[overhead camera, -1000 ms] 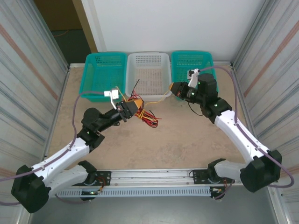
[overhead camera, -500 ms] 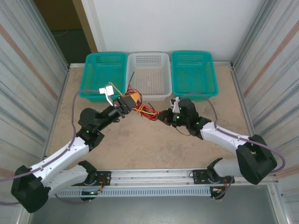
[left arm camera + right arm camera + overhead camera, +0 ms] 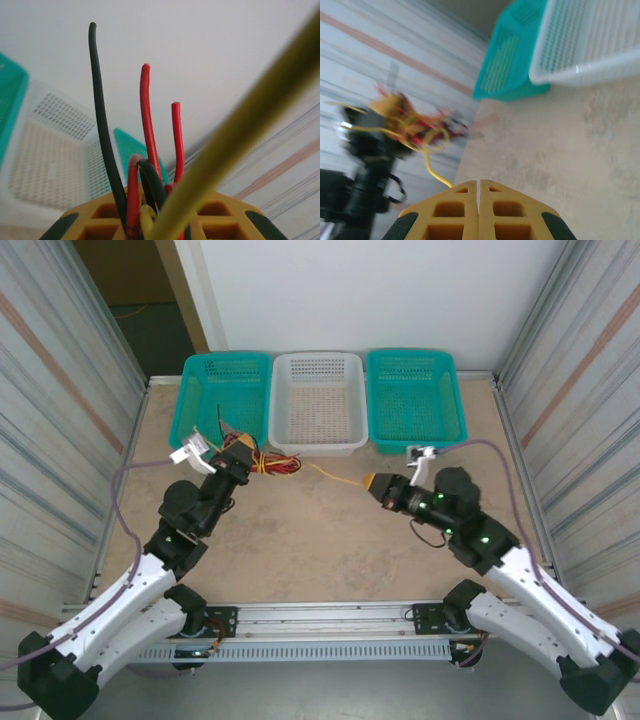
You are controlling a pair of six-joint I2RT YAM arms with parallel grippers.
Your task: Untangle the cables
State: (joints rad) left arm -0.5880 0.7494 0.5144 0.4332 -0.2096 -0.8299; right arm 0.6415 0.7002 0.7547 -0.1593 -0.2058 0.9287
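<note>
Far edge of worktop (image 3: 330,550): three baskets in a row, side walls touching or nearly so.
- Left teal basket (image 3: 226,390): perforated floor bare from wall to wall. One black cable end crosses above its near right corner.
- White basket (image 3: 318,405), middle: mesh floor bare.
- Right teal basket (image 3: 415,395): floor bare.

Cables (image 3: 268,462): red, black and yellow bundle, outside the baskets. It sits just in front of the near walls of the left teal and white baskets, toward the far-left part of the worktop. Whether it hangs clear of the surface I cannot tell.

Left gripper (image 3: 245,452): fingers closed on the bundle. In the left wrist view, black and red strands stand up from between the yellow fingers. A blurred yellow strand slants across the front.

Yellow cable (image 3: 335,478): runs out of the bundle to the right, across the worktop in front of the white basket, to the tip of the right gripper (image 3: 371,481).

Right gripper: fingers pressed together, no gap between them in the right wrist view. The yellow cable ends at their tips, pinched there. The gripper is in front of the gap between the white and right teal baskets, well apart from both.
</note>
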